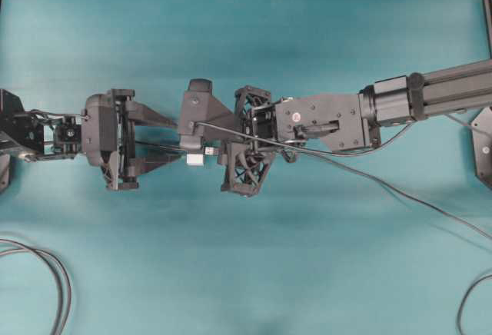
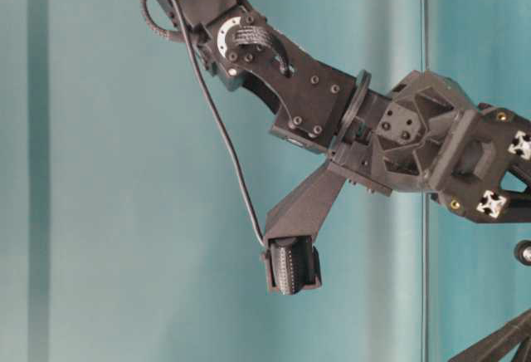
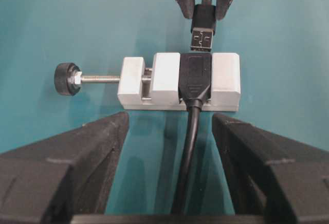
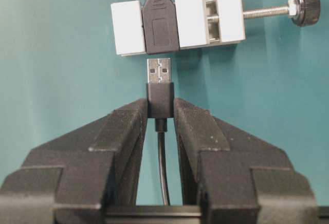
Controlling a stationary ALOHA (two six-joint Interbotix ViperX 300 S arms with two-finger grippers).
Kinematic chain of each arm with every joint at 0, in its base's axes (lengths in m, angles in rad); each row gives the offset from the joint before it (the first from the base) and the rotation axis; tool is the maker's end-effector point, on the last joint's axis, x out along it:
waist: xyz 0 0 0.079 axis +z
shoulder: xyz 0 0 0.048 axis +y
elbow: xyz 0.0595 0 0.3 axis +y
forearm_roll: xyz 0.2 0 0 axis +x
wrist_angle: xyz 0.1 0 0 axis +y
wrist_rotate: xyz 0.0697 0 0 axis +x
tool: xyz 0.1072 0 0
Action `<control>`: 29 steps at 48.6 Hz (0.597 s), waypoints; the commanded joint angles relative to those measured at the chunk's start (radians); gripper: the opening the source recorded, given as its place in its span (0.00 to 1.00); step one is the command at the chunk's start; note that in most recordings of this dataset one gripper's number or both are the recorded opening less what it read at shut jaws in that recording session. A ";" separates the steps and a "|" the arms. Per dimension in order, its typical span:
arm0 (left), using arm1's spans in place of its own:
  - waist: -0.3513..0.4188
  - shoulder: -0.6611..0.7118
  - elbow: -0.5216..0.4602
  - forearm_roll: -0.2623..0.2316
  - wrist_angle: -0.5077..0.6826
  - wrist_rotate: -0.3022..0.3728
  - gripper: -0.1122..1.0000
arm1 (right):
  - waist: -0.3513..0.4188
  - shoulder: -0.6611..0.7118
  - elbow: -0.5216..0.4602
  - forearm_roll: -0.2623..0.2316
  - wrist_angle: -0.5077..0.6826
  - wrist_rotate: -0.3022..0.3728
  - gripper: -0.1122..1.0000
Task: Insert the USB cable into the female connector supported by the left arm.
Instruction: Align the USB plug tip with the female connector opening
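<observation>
while the overhead view crowds both arms into the middle of the teal table [image 1: 246, 28], the female connector [image 1: 195, 157] shows only as a small white block between the left gripper [image 1: 171, 140] and the right gripper [image 1: 206, 131]; the usb cable [image 1: 384, 185] trails off to the right edge, and its plug is hidden under the black fingers. looped black cables [image 1: 54, 273] are cut off at the lower left corner.

from table level only the left gripper [image 2: 290, 266] is readable, its fingers seen edge-on with a cable [image 2: 224, 138] running along its arm; the plug and the white block cannot be made out.

the left wrist view shows the left gripper [image 3: 169, 131] released, its fingers spread wide and just short of the female connector [image 3: 226, 80], apart from it. the block lies on the table with its screw knob [image 3: 65, 78] pointing left and its own dark lead running down out of frame. the usb cable [image 3: 203, 26] plug sits just above the socket, apart from it, the right fingers cut off by the top edge.

the right wrist view shows the right gripper [image 4: 161, 113] clenched on the usb cable [image 4: 160, 77] plug's black housing, metal tip lined up with the female connector [image 4: 128, 26], a narrow gap between.
</observation>
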 commanded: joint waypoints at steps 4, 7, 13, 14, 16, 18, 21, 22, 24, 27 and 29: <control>-0.002 -0.011 -0.006 0.002 -0.008 0.012 0.80 | 0.002 -0.018 -0.020 -0.003 -0.018 0.005 0.29; 0.000 -0.011 -0.006 0.002 -0.008 0.012 0.80 | 0.002 -0.015 -0.021 -0.002 -0.021 0.005 0.29; 0.000 -0.011 -0.006 0.002 -0.008 0.012 0.80 | 0.002 -0.006 -0.031 -0.002 -0.020 0.005 0.29; 0.000 -0.011 -0.006 0.002 -0.006 0.012 0.80 | 0.002 -0.006 -0.031 -0.002 -0.018 0.005 0.29; 0.000 -0.011 -0.006 0.002 -0.006 0.012 0.80 | 0.002 -0.005 -0.032 -0.002 -0.017 0.005 0.29; -0.002 -0.011 -0.005 0.002 -0.006 0.012 0.80 | 0.002 -0.006 -0.032 -0.003 -0.014 0.005 0.29; -0.002 -0.011 -0.002 0.003 -0.006 0.012 0.80 | 0.003 -0.005 -0.035 -0.003 -0.009 0.006 0.29; -0.002 -0.011 -0.002 0.003 -0.006 0.012 0.80 | 0.002 -0.005 -0.035 -0.002 -0.006 0.005 0.29; -0.002 -0.011 0.000 0.003 -0.006 0.012 0.80 | 0.003 -0.002 -0.038 -0.003 0.000 0.005 0.29; -0.003 -0.009 -0.002 0.003 -0.009 0.012 0.80 | 0.003 -0.002 -0.041 -0.003 0.002 0.005 0.29; -0.003 -0.011 -0.002 0.003 -0.009 0.012 0.80 | 0.003 0.000 -0.041 -0.003 0.000 0.005 0.29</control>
